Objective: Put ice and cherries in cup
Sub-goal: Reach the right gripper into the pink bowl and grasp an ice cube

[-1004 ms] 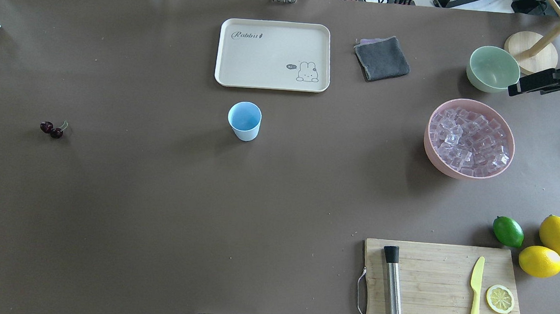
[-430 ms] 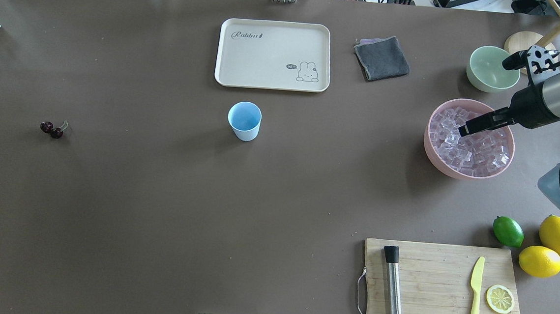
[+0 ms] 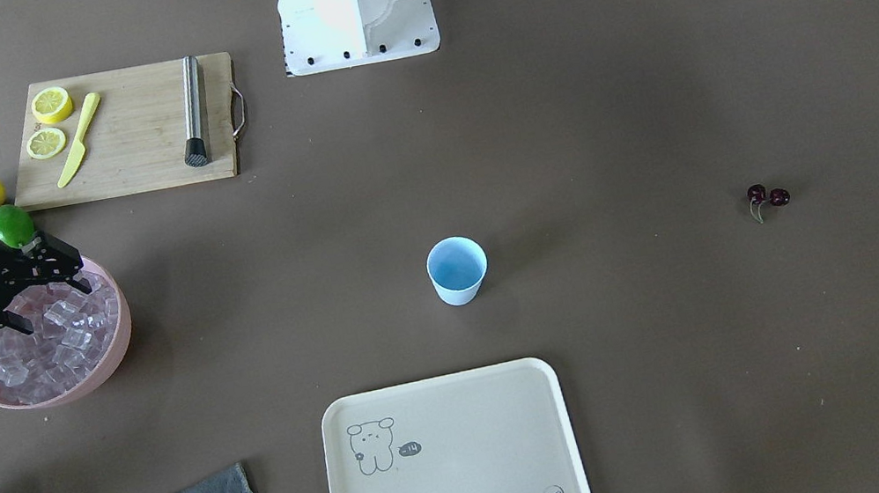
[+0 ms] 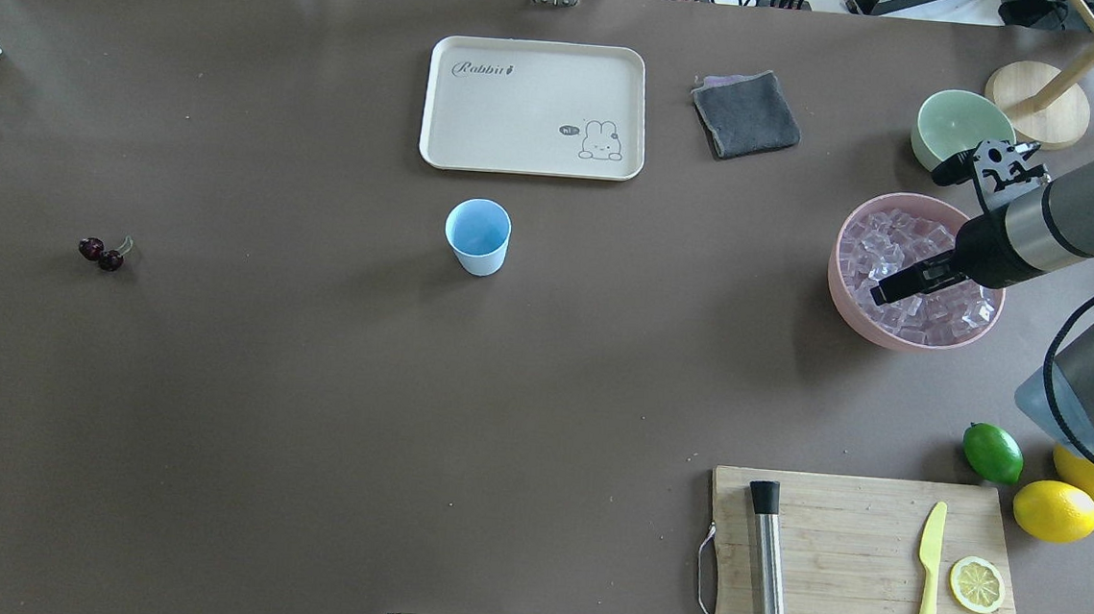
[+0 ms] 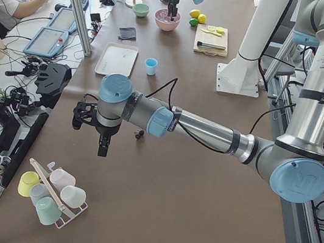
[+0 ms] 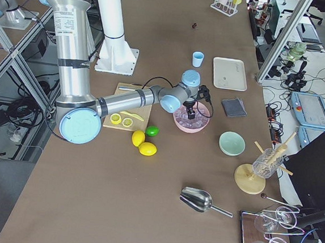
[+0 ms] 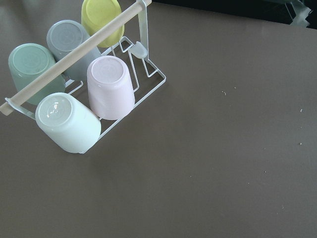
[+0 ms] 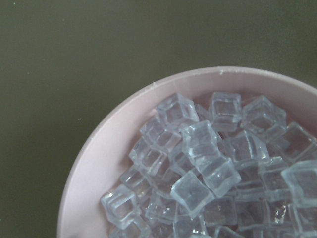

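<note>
Overhead exterior has the right gripper (image 4: 910, 234), fingers apart, over the ice (image 4: 874, 248) in the pink bowl (image 4: 835, 269), the cup (image 4: 478, 235) mid-counter, the cherries (image 4: 101, 253) well apart from it; the left gripper (image 5: 103, 146) I cannot tell.

Light blue cup (image 4: 478, 236), pink bowl (image 4: 838, 274)

Right fingers (image 3: 63, 266) spread, pointing down

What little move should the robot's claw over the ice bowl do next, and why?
I think the right claw should dip down a little into the ice and close on one cube. It hangs open right over the pink bowl with nothing in it, and the cup looks empty, so grabbing ice seems the natural next step.
</note>
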